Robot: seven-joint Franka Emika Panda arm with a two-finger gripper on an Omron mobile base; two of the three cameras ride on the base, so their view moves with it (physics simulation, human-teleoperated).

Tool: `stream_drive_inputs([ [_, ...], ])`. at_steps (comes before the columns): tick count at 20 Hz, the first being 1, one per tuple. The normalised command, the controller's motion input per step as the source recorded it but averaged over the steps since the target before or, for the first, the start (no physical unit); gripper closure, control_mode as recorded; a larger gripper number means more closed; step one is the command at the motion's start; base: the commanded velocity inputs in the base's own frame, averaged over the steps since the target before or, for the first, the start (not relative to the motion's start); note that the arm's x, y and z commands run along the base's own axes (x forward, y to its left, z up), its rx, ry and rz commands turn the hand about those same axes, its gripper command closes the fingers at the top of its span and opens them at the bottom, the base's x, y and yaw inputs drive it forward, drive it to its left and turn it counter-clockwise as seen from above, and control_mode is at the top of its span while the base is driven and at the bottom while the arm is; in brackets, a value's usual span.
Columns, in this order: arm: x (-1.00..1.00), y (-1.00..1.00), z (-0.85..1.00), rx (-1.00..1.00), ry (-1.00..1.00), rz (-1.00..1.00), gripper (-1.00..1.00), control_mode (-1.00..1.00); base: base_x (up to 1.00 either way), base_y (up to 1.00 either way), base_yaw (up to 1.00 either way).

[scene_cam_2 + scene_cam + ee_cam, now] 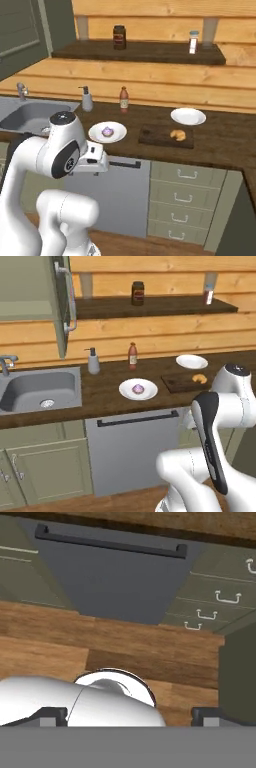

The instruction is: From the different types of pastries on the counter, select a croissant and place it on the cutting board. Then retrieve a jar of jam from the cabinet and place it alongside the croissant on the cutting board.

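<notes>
The croissant (199, 378) (177, 134) lies on the dark cutting board (176, 384) (155, 135) at the right of the counter (100, 391) (220, 140). A red onion (138, 389) (107, 131) sits on a white plate (150, 391) (119, 134) to the left of the board. The olive cabinet (25, 286) hangs at the upper left, its door (62, 311) swung outward; the jar of jam is out of view. My gripper (129, 717) is open with nothing held, low in front of the counter, facing the floor and the lower cabinet fronts.
An empty white plate (191, 361) (188, 116) lies behind the board. A red-brown bottle (132, 356) (124, 100) and a soap dispenser (93, 361) (87, 99) stand by the wall. The sink (40, 388) is left. On the shelf are a dark jar (138, 293) and a shaker (209, 293).
</notes>
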Motion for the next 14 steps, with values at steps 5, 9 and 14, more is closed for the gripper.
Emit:
stream_drive_inputs([
  [5,0.00,0.00,0.00,0.00,0.00,0.00,-1.00,1.00,-0.51,0.99,0.00],
  [9,0.00,0.00,0.00,0.00,0.00,0.00,-1.00,1.00,-0.11,0.99,0.00],
  [14,0.00,0.00,0.00,0.00,0.00,0.00,-1.00,1.00,0.00,0.79,0.00],
])
